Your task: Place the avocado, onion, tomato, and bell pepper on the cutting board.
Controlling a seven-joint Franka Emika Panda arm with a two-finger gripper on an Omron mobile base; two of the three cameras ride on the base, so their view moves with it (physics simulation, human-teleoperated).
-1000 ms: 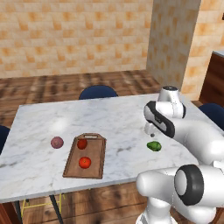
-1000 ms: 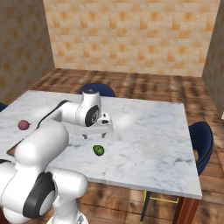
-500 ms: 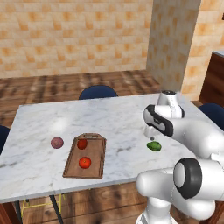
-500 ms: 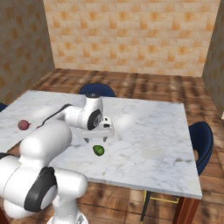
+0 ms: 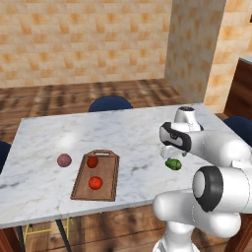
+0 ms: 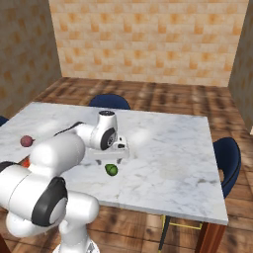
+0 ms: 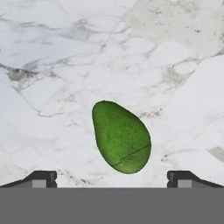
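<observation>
The green avocado (image 5: 173, 164) (image 6: 111, 170) (image 7: 121, 136) lies on the marble table, right of the middle. My gripper (image 5: 170, 154) (image 6: 113, 159) (image 7: 113, 179) hangs just above it, open, with one fingertip on each side and nothing held. The brown cutting board (image 5: 109, 172) lies to the left and carries two red round items (image 5: 92, 161) (image 5: 95, 182); which is the tomato and which the bell pepper I cannot tell. Just left of the board, the purplish onion (image 5: 64, 160) (image 6: 26, 141) rests on the table.
Blue chairs stand at the table's far side (image 5: 110, 103) (image 6: 109, 101) and right end (image 5: 241, 125) (image 6: 228, 158). The table's front edge (image 5: 98, 209) runs close below the board. A tiled pillar (image 5: 194, 49) rises behind the right corner.
The hand has sunk a little lower toward the avocado, staying open. The avocado, onion and board items have not moved.
</observation>
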